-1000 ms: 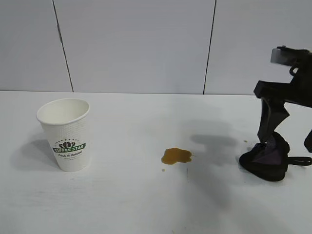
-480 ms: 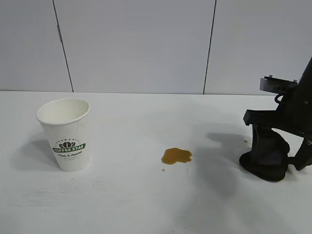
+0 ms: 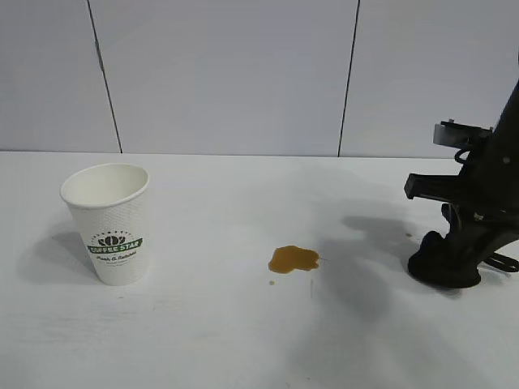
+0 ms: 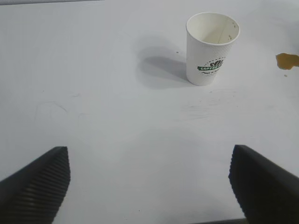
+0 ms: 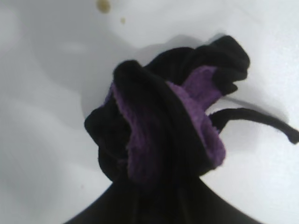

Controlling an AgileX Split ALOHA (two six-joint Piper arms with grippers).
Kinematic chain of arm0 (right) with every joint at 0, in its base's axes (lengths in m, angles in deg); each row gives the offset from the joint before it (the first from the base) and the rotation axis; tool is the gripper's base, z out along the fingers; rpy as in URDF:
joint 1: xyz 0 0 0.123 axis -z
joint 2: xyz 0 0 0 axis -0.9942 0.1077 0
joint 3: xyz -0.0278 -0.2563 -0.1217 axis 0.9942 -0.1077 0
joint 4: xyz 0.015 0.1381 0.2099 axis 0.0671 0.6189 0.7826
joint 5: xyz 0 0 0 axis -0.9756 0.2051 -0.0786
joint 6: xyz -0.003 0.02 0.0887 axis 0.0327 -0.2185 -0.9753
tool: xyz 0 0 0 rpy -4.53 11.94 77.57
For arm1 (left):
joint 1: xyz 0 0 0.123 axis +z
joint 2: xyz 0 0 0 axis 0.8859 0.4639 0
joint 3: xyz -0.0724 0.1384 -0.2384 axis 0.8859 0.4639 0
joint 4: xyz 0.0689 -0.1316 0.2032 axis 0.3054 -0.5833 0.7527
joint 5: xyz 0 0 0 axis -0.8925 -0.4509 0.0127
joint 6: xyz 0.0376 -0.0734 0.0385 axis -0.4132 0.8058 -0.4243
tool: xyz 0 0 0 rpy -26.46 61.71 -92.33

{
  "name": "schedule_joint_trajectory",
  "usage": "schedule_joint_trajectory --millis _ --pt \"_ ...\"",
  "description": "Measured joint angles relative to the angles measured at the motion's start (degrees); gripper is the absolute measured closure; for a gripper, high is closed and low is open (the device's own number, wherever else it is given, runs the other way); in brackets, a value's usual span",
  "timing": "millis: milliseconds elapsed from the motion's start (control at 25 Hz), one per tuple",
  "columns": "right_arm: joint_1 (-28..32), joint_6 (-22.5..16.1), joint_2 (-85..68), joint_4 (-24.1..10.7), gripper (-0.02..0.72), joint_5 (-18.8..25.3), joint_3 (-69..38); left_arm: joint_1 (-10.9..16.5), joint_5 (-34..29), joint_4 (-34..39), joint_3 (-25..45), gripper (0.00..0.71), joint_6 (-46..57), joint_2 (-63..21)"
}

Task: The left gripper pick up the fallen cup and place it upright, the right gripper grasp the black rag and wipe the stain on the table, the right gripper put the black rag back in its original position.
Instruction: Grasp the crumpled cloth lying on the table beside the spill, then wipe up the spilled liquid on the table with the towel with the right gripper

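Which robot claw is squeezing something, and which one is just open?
The right gripper is pinched on the black rag at the table's right side. The left gripper is spread wide with nothing between its fingers, back from the cup.

1. Our exterior camera sits outside the rig, roughly level and slightly above the table (image 3: 243, 340), facing a grey panelled wall (image 3: 227, 73). It takes in the cup (image 3: 111, 223) at nine o'clock, the stain (image 3: 293, 259) near centre, and the right gripper (image 3: 450, 267) at three o'clock.

2. Our left wrist camera looks forward and down across the table (image 4: 117, 116) from some way off, between the left gripper's fingers (image 4: 37, 184). The cup (image 4: 211, 48) stands at one o'clock, the stain (image 4: 287, 60) at two o'clock; both are shared with the exterior view.

3. Our right wrist camera points almost straight down, very close to the black rag (image 5: 159, 126), which it shares with the exterior view.
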Motion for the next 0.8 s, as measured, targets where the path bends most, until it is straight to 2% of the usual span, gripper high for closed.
schedule_joint_trajectory --millis 200,320,600,800 --pt "-4.61 2.31 -0.90 6.35 0.624 1.55 1.97 0.00 0.00 0.00 0.00 0.047 0.00 0.00" --pt "-9.85 2.53 -0.90 9.46 0.624 0.28 2.69 0.00 0.00 0.00 0.00 0.047 0.00 0.00" --pt "-21.65 2.69 -0.90 13.52 0.624 -8.52 2.87 0.00 0.00 0.00 0.00 0.047 0.00 0.00" --pt "-25.35 1.91 1.42 14.13 0.624 -14.96 3.03 0.00 0.00 0.00 0.00 0.047 0.00 0.00"
